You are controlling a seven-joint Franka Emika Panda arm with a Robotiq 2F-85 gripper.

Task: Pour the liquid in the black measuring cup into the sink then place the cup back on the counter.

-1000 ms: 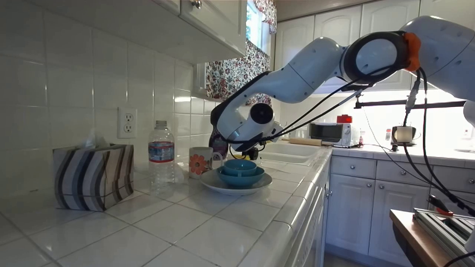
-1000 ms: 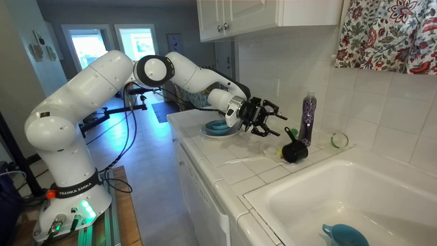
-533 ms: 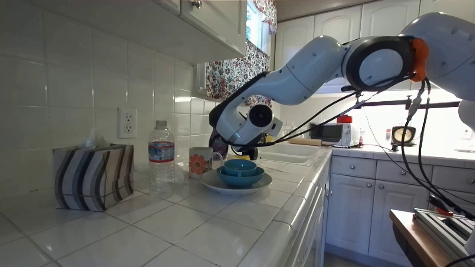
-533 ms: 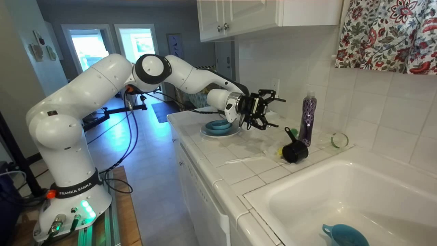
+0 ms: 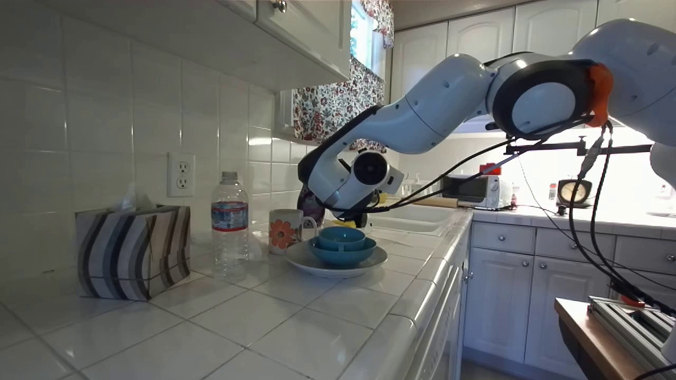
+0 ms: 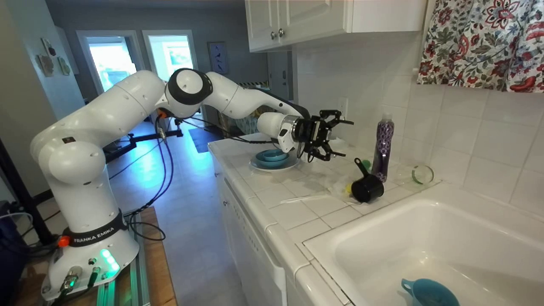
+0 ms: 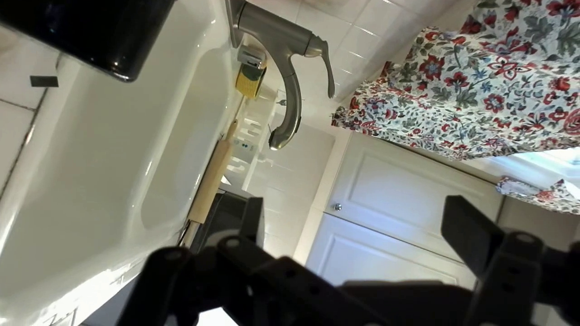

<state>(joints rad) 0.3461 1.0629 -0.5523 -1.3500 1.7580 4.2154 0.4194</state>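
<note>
Tool [image 6: 343, 138], jaws spread wide w/ nothing btwn, hangs approx. 11 o'clock of the black cup [image 6: 368, 189] on the counter [image 6: 297, 214] in an exterior view. We'd prob. clamp the handle [image 6: 361, 167] squarely, lift level, then tip over the sink [image 6: 425, 225], at 4 o'clock.

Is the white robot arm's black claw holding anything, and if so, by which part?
Nothing is held: the black two-fingered gripper stands open, and the round black measuring cup rests apart from it on the white tiled counter.
</note>
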